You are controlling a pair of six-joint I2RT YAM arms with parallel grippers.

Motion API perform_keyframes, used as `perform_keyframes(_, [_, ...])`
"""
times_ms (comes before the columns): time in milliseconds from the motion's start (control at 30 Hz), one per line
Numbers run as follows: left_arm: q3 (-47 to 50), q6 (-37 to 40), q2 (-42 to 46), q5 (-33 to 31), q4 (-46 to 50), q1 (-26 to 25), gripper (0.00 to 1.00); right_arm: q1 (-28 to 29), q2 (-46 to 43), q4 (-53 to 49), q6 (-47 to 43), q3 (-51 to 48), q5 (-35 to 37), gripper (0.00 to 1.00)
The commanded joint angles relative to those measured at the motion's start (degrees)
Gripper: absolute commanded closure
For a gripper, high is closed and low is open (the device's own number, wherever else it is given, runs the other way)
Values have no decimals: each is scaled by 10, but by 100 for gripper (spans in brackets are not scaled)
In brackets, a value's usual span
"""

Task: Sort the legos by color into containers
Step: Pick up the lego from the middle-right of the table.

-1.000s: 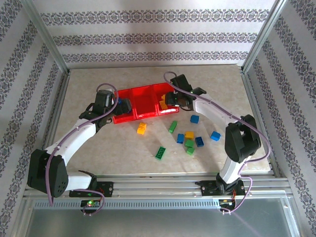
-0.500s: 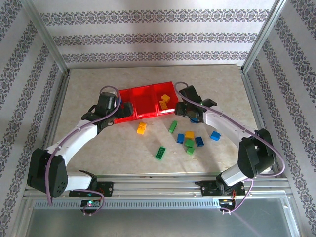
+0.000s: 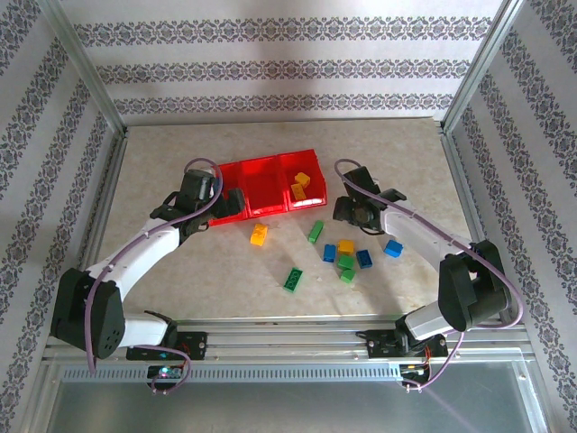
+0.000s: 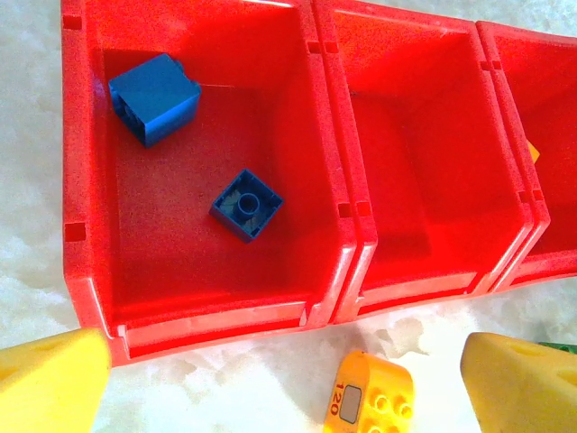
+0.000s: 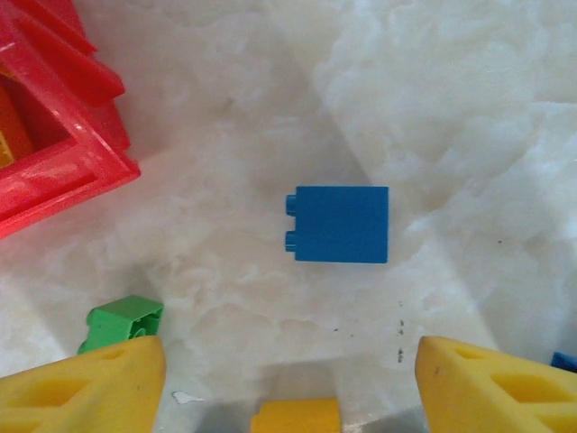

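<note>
Top external view: marbled tabletop (image 3: 225, 280), legos (image 3: 345, 246) right of centre, red tray (image 3: 261, 185) farther back, patterned wallpaper (image 3: 288, 68) behind. Left pincer (image 4: 284, 379) wide by the tray's near wall; right pincer (image 5: 288, 388) wide, empty, by a blue brick (image 5: 338, 224). "120" on a yellow brick (image 4: 370, 401).

A pale marbled table (image 3: 180, 262) stood inside a metal frame (image 3: 84, 68). Wallpaper (image 3: 288, 68) with floral bands covered the walls behind and at both sides. A metal rail (image 3: 288, 336) ran along the table's near edge.
</note>
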State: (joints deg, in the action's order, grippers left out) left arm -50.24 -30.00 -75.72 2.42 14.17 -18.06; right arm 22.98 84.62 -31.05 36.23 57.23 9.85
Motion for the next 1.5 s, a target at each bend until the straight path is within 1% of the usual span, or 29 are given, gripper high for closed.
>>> perform_keyframes(0, [5,3,-6,1,11,-10,0,-13,1,-8,6,-9,7,23])
perform_keyframes(133, [2,2,-10,3,11,-9,0,-32,21,-7,-6,-2,1,15])
perform_keyframes(200, [1,2,-10,2,10,-10,0,-38,32,-6,-14,6,-1,15])
perform_keyframes(500, [-1,1,-9,1,14,-10,0,-54,107,-1,-33,49,-20,15])
perform_keyframes(800, [1,2,-10,0,15,-10,0,-62,176,5,-47,87,-30,20])
perform_keyframes(1033, [3,5,-3,-7,17,-10,0,-72,221,14,-51,100,-49,28])
perform_keyframes(1200, [7,6,4,-15,22,-10,0,-72,228,18,-49,98,-54,37])
perform_keyframes(1467, [13,5,22,-33,25,-10,0,-67,201,22,-50,83,-58,60])
